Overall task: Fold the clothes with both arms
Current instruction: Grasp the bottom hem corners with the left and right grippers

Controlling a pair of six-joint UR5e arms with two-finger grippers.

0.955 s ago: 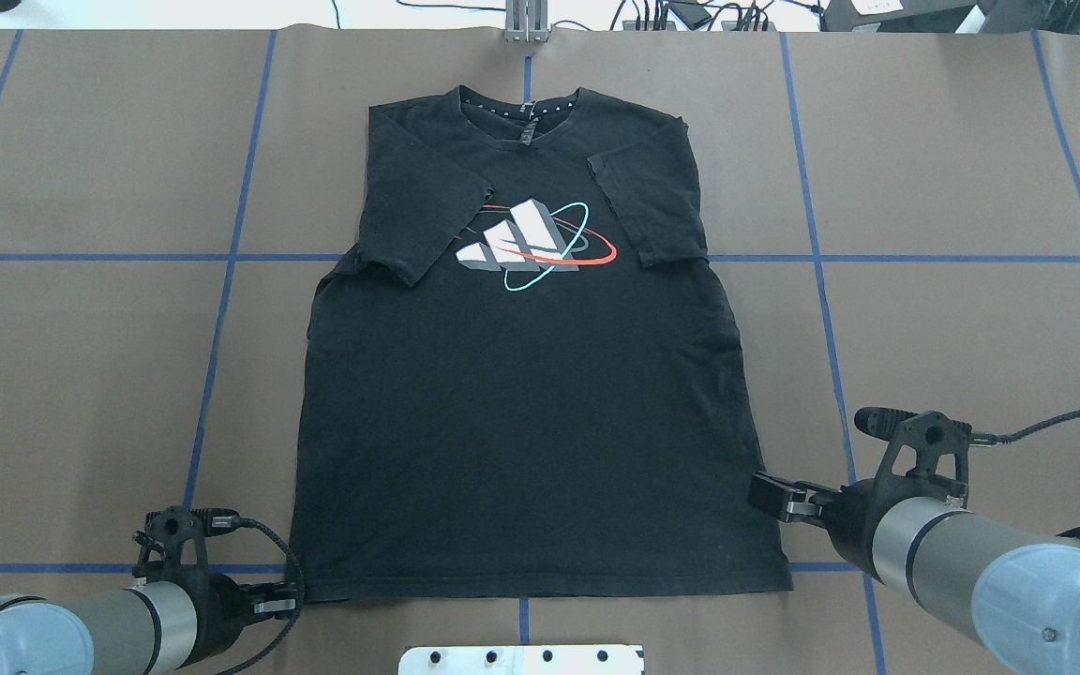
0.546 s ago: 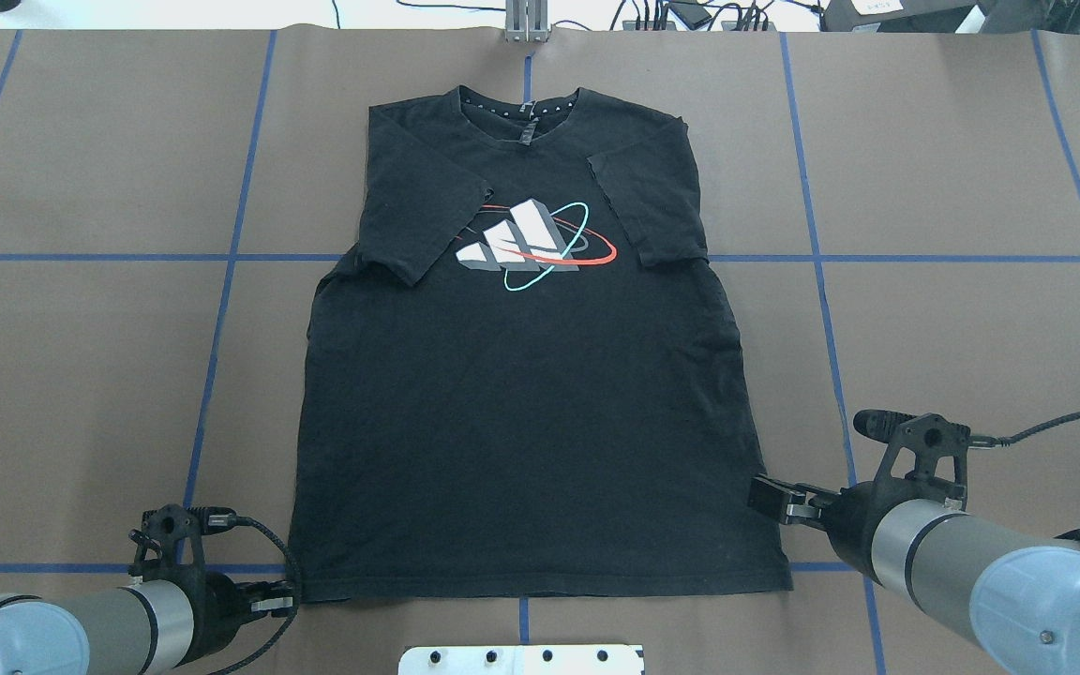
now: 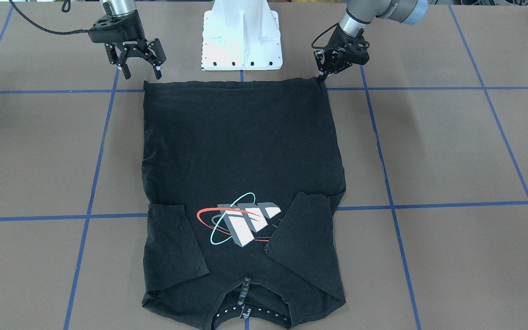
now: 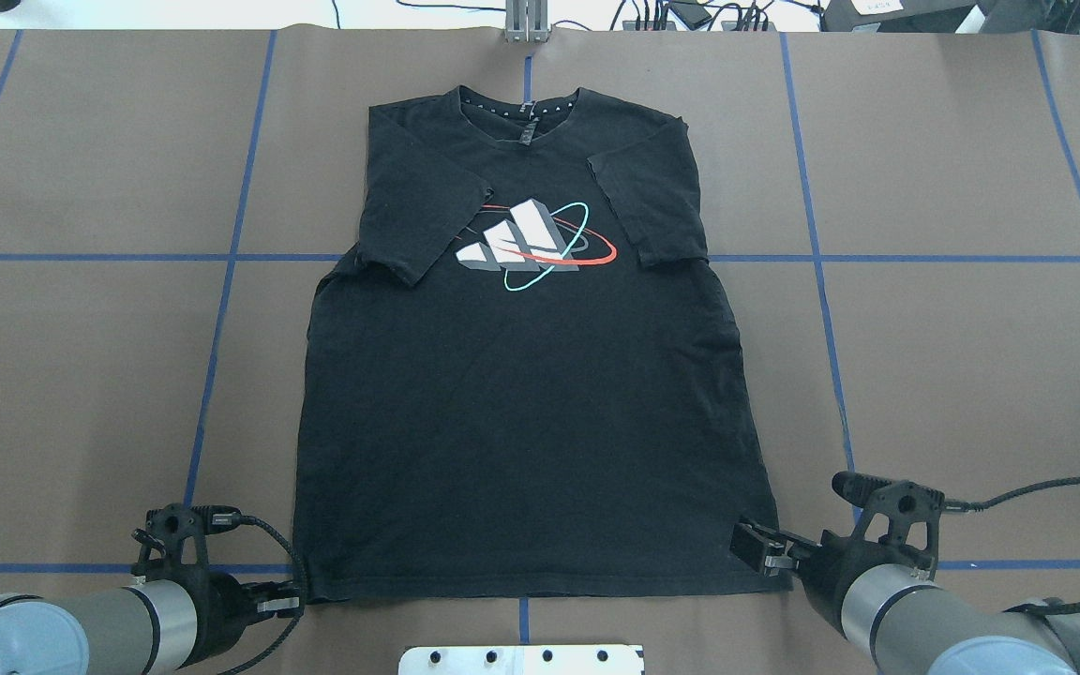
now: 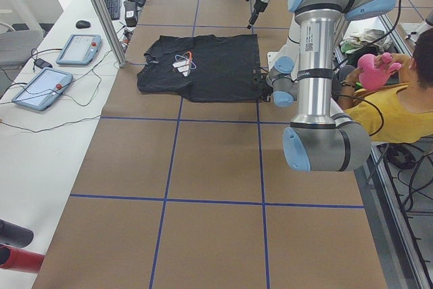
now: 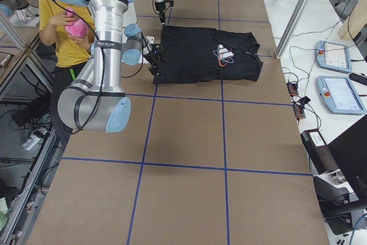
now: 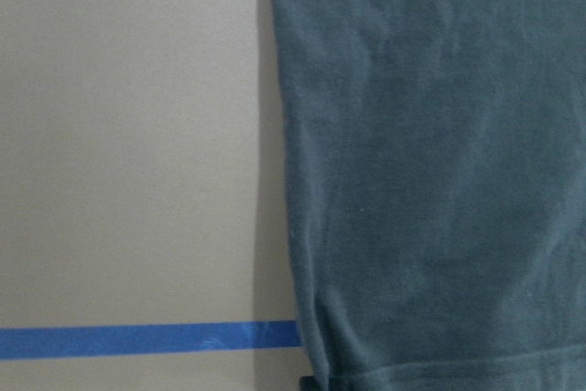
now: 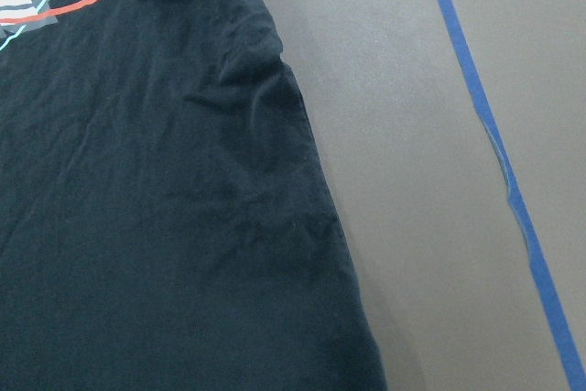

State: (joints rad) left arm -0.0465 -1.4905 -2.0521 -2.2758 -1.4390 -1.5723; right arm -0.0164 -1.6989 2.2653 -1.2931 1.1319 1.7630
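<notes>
The black T-shirt [image 4: 521, 422] lies flat on the brown table, graphic side up, with the collar far from me and both sleeves folded in over the chest. My left gripper [image 4: 292, 598] is low at the near left hem corner, its fingers pinched together on that corner [image 3: 322, 75]. The left wrist view shows the same hem corner [image 7: 316, 377] at its bottom edge. My right gripper [image 3: 141, 71] stands open just above the near right hem corner, with nothing between its fingers [image 4: 751, 553]. The right wrist view shows the shirt's right side edge [image 8: 311, 180].
The white mounting pedestal [image 3: 241, 36] sits between the arms at the near table edge. Blue tape lines [image 4: 821, 281] cross the brown table. A person in a yellow shirt [image 5: 399, 106] sits beside the robot. Tablets [image 5: 44, 86] lie on the side bench.
My right gripper has moved back along the shirt's right edge to the near hem corner and stays open. The left gripper has barely shifted at its corner.
</notes>
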